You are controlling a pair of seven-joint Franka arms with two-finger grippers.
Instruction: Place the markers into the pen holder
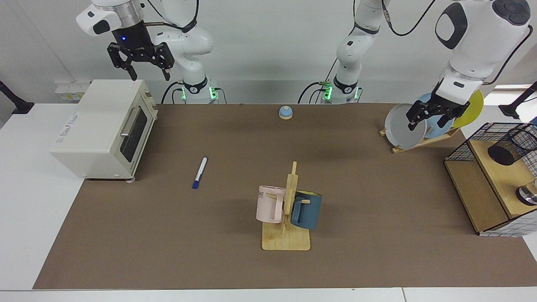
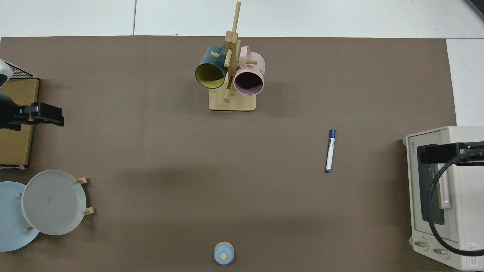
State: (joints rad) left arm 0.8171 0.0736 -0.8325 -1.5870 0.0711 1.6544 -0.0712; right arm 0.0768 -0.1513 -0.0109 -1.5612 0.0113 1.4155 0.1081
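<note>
Marker flat on the table, both arms high and apart from it.

The marker (image 1: 200, 172) lies alone on the brown table (image 1: 168, 251) just beside the toaster oven (image 1: 100, 126), on its door side, its long axis running roughly away from the robots with the blue cap at the far end. The right end effector (image 1: 140, 58) hovers spread and empty above the oven, likely staged to descend. The left end effector (image 1: 434, 114), also spread and empty, waits near the pen holder (image 1: 512, 147), which stands upright on a wire-sided wooden shelf, well apart from the oven.
</note>
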